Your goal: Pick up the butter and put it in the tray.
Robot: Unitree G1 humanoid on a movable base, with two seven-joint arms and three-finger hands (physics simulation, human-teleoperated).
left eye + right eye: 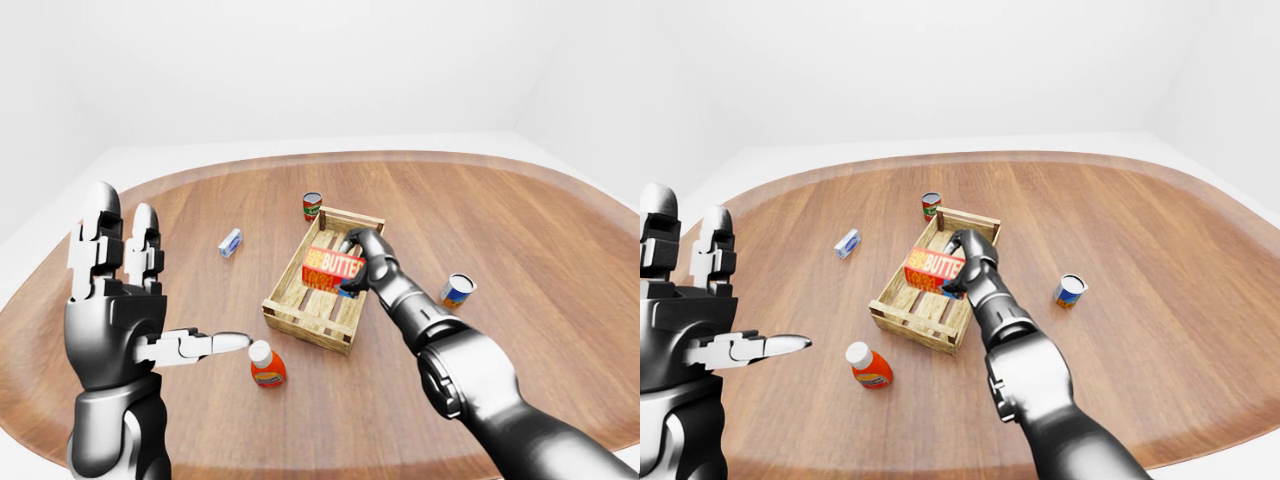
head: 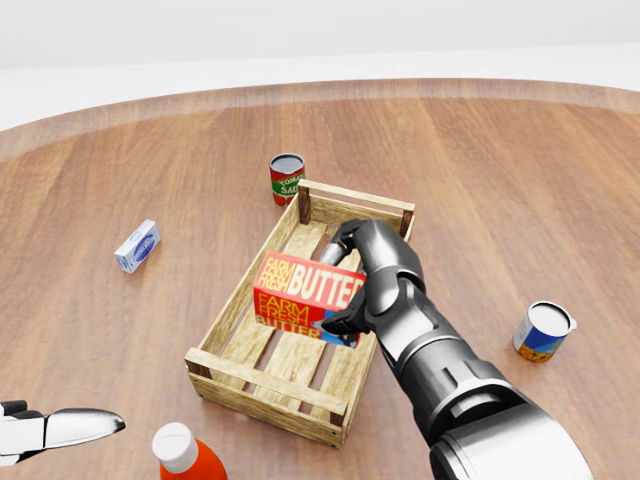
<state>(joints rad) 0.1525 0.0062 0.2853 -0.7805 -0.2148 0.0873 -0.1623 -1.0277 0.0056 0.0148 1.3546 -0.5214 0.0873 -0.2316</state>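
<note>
Butter (image 2: 306, 293) sat gripped in our right hand (image 2: 375, 275), low over the slats inside the tray (image 2: 262, 385), near its middle. We judged only lowering and release remained. Our left hand (image 1: 118, 300) stood spread wide, well apart.

Round wooden table (image 1: 560, 260), seemingly white walls

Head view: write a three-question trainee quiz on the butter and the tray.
1. True or false: the right robot hand grips the butter over the tray.
2. Which can stands closest to the tray's top end in the head view? A: red can. B: blue can.
3. Fill in: the left robot hand is ____, holding nothing.

Key: 1 true; 2 A; 3 open.
</note>
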